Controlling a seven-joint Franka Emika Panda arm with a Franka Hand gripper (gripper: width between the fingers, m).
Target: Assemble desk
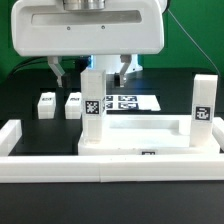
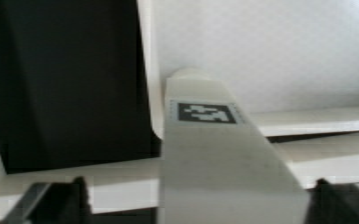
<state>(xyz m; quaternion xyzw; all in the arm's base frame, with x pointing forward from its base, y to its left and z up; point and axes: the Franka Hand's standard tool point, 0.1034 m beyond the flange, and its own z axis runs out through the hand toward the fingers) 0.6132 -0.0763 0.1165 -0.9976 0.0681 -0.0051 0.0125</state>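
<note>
Hand (image 1: 92, 79) straddles square white leg (image 1: 91, 130) — smooth plastic.

The marker board (image 1: 128, 101) lies flat on the black table (image 1: 25, 88), beyond the long low white border wall (image 1: 50, 172).

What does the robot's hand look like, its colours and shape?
The hand is a wide, boxy white housing with rounded corners, mounted under a grey metal flange. Two slim light grey fingers stick out below it; in the wrist view their tips look black.
</note>
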